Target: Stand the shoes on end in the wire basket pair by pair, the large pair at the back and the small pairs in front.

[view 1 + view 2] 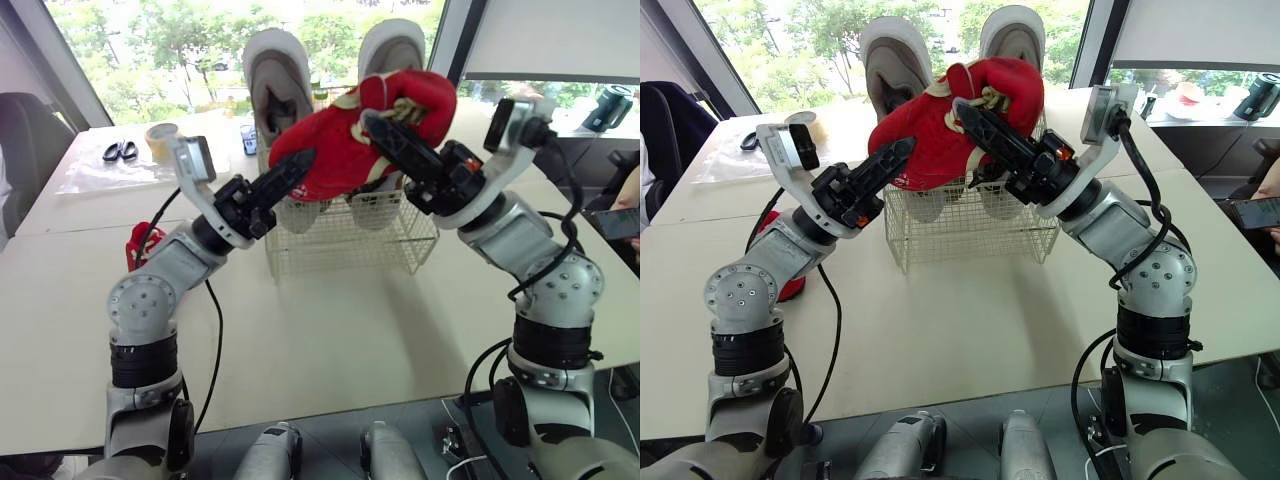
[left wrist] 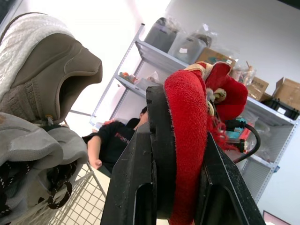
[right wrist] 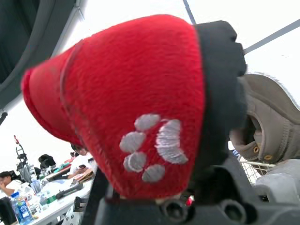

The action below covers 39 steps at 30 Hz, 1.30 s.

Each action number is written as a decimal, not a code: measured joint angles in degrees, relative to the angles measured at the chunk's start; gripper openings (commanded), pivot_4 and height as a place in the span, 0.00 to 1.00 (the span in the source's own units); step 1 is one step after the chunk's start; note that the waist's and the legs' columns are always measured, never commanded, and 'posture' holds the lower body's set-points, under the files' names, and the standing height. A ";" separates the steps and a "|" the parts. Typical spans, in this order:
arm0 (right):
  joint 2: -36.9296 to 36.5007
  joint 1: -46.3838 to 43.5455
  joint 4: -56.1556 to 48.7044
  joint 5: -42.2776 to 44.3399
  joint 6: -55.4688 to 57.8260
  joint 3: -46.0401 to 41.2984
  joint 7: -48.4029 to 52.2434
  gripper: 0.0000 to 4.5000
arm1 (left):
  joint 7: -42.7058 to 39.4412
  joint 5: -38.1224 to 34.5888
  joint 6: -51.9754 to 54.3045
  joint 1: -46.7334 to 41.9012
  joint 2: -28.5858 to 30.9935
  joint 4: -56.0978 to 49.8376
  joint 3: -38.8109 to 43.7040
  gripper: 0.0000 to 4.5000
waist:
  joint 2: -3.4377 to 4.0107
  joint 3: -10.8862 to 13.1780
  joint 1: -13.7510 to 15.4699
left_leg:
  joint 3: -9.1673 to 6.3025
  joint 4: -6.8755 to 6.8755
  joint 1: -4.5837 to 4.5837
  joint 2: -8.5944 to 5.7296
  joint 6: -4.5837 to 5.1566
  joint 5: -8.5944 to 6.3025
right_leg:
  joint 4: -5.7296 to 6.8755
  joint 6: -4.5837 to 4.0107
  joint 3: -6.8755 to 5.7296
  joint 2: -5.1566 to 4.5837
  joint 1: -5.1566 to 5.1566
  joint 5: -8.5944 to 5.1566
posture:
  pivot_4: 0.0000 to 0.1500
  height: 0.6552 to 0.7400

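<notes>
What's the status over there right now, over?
Left tool and right tool both shut on red slipper, above wire basket. Large grey pair on end at back. Nothing seen blocking the front.

Grey shoes [image 1: 278, 80]: middles hidden behind the red slipper [image 1: 340, 150] clamped in the left fingers [image 1: 285, 180].
Second slipper [image 1: 138, 245]: largely hidden, behind the left arm.

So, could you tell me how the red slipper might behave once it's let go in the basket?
Probably floppy: the red slipper looks plush and bends between the left gripper and right gripper. Likely light, being mostly fleece. On end in the basket, it may slump unless leaned on the grey shoes.
</notes>
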 measured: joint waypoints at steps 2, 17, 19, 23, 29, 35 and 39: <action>-0.01 -1.01 0.06 -0.46 0.05 0.13 -0.32 0.17 | 0.77 -0.20 0.36 0.00 0.26 0.05 -0.15 0.58 | 0.00 0.00 0.00 | 0.00 -0.01 0.00 0.00 0.00 0.00 | 0.00 0.00 0.00 0.00 -0.01 0.00 | 1.00 1.00; -30.06 -10.46 20.56 -33.03 -9.18 14.00 40.86 0.17 | -6.59 4.89 2.13 5.80 12.69 -3.50 -1.39 0.99 | 0.01 0.02 -0.47 | 0.12 -0.13 -0.02 0.05 0.32 -0.19 | -0.09 0.00 0.02 0.01 -0.08 -0.01 | 1.00 1.00; -29.51 -11.04 24.45 -38.18 -13.98 16.16 45.28 0.17 | -6.50 5.64 1.80 6.49 12.57 -4.83 -1.88 0.99 | 0.02 0.02 -0.49 | 0.16 -0.16 -0.03 0.05 0.21 -0.12 | -0.08 0.00 0.06 0.01 -0.13 -0.01 | 1.00 1.00; -26.92 -12.08 29.30 -45.03 -21.09 18.19 50.13 0.17 | -5.75 6.67 1.28 6.89 12.34 -5.36 -1.94 0.99 | 0.01 0.03 -0.12 | 0.16 -0.14 -0.07 0.03 -0.02 0.01 | -0.07 0.00 0.08 -0.01 -0.17 0.00 | 1.00 1.00; -22.95 -12.34 35.00 -52.04 -25.41 20.55 53.51 0.17 | -5.32 6.88 1.29 6.91 12.33 -6.47 -2.22 0.99 | 0.00 0.03 0.14 | 0.13 -0.13 -0.07 0.01 -0.05 0.02 | -0.08 0.00 0.07 -0.04 -0.15 0.00 | 1.00 1.00; -21.25 -11.71 37.83 -55.39 -28.11 20.35 54.60 0.17 | -4.65 6.90 1.42 6.91 12.33 -6.86 -3.17 0.99 | 0.00 0.03 0.08 | 0.13 -0.14 -0.08 0.01 -0.07 0.02 | -0.08 0.00 0.07 -0.03 -0.17 0.00 | 1.00 1.00; -21.13 -10.79 37.69 -55.84 -29.15 19.29 54.52 0.40 | -4.54 6.91 1.44 6.91 12.40 -6.90 -3.56 1.00 | 0.00 0.03 0.08 | 0.13 -0.14 -0.08 0.01 -0.06 0.02 | -0.08 0.00 0.07 -0.03 -0.16 0.00 | 1.00 1.00</action>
